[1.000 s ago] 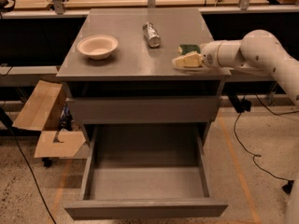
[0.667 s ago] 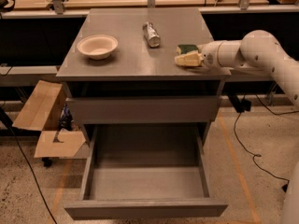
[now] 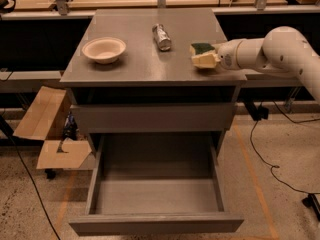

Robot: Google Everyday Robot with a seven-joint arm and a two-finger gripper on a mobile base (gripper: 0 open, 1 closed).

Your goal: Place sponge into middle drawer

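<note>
One gripper [image 3: 216, 59] beside sponge [image 3: 202, 55], tabletop [image 3: 140, 59] edge; drawer [image 3: 155, 224] open.

Overall light: dim, warm, from overhead.
Surface [image 3: 140, 66]: soft sheen on the grey top, no hard glare.
Shadows: deep beneath the surface and at the back of the middle drawer [image 3: 157, 196].
Tool [image 3: 215, 59]: at the surface's right edge, brightly lit.

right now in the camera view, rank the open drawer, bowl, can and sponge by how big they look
1. middle drawer, by far.
2. bowl.
3. sponge and can look about alike; the can lies farther back, so no ranking.
The gripper is at the sponge, near the cabinet top edge.
</note>
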